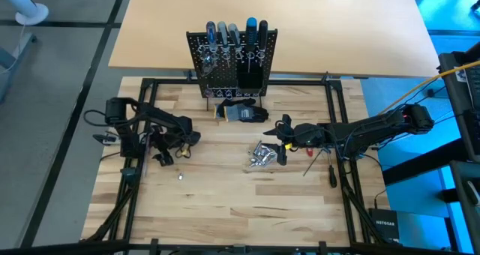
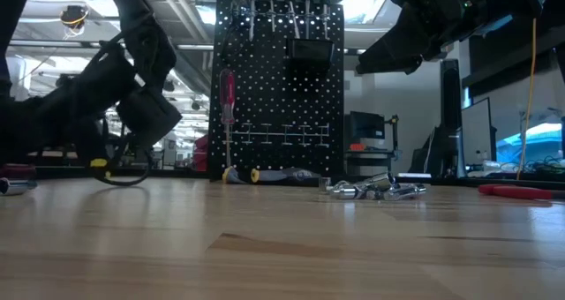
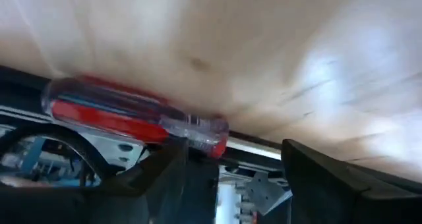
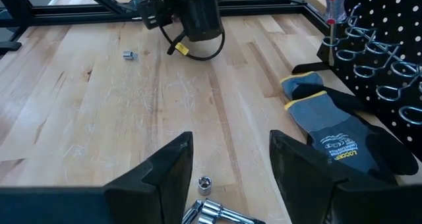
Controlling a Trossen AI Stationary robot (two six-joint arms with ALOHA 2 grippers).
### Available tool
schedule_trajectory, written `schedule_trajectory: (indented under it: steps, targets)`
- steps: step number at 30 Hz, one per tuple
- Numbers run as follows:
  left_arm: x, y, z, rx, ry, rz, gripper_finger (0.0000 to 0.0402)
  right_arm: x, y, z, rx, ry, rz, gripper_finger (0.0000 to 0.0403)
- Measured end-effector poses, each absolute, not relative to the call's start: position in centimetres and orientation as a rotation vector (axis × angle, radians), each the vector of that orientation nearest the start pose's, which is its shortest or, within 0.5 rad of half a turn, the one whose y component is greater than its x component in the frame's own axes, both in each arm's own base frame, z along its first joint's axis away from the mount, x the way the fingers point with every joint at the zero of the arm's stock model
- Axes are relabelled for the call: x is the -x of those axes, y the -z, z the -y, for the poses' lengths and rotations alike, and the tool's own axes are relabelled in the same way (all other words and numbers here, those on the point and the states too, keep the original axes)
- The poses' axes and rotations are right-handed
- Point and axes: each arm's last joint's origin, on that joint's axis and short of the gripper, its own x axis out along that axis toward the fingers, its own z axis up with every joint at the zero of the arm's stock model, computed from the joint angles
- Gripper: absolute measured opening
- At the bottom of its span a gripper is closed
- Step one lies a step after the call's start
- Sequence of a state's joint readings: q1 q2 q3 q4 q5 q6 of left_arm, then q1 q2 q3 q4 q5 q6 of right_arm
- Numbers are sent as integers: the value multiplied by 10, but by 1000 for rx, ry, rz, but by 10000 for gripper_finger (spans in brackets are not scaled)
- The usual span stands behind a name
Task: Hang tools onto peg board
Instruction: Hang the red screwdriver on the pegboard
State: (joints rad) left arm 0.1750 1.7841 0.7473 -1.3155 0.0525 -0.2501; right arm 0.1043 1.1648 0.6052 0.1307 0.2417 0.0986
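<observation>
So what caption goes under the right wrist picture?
Open right pincer hovers over silver sockets, glove beside the peg board.

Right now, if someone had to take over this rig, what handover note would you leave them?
Left gripper: open, empty, low at the table's left edge beside a red-handled screwdriver lying there.
Right gripper: open, empty, above the pile of silver metal pieces at mid-table.
Peg board: upright at the table's back, several screwdrivers along its top, one red-handled one in a lower ring.
A glove lies at the board's foot.
Left to do: the silver pieces, one stray piece on the left, and more screwdrivers lying under the right arm.
</observation>
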Motion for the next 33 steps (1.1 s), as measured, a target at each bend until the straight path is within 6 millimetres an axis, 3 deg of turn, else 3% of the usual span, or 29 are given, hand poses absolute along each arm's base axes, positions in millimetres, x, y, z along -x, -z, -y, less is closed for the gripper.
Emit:
schedule_trajectory:
  steps: [13,24,28,33]
  targets:
    - [-175,-109,-29,318,-240,-2361,235,-242,-227,-18,-23,156,-418,198]
    - [-172,-103,-30,464,-468,-2299,235,-241,-226,-19,-22,155,-423,198]
    - [-175,-103,-27,564,-494,-2280,235,-241,-226,-19,-22,155,-423,198]
    - [-178,-105,-23,545,-482,-2232,235,-242,-226,-19,-22,155,-422,198]
